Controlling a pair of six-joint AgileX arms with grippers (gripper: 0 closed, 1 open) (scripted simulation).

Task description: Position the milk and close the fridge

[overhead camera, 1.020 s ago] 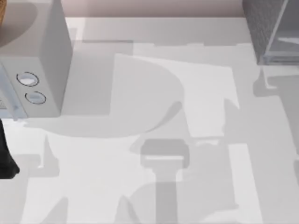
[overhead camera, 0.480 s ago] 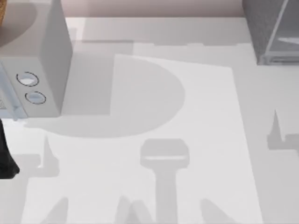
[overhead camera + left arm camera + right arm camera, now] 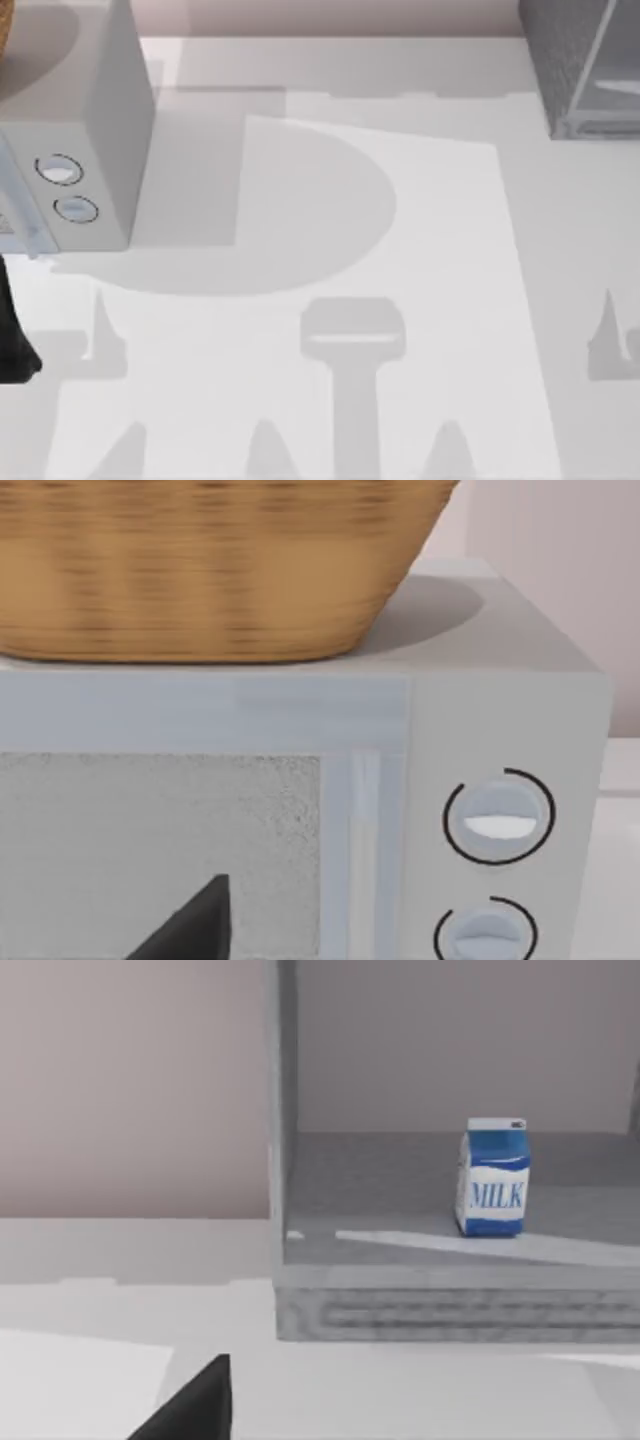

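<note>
The milk (image 3: pixel 493 1178) stands upright inside the fridge (image 3: pixel 440 1305), on the grey floor of the cabinet, set back from the front lip and well apart from the left side wall. The front of the cabinet stands open toward the right wrist camera, and the floor around the carton lies bare on every side.

In the top view the fridge (image 3: pixel 580 70) sits at the far right corner of the surface (image 3: pixel 330 230), cut off by the picture's edge. At the far left stands a lighter grey box with two round dials (image 3: pixel 70 150), also running off the edge. Between the two appliances the surface is wide and flat, crossed by shadows.

The left wrist view looks at that dial box (image 3: pixel 500 820) from close by, with a woven basket (image 3: pixel 200 570) resting on its top. A dark finger tip (image 3: pixel 190 930) of the left gripper shows low in that view, and a dark finger tip (image 3: pixel 190 1405) of the right gripper shows above the surface in front of the fridge. I cannot tell whether either pair of jaws is apart or together.
</note>
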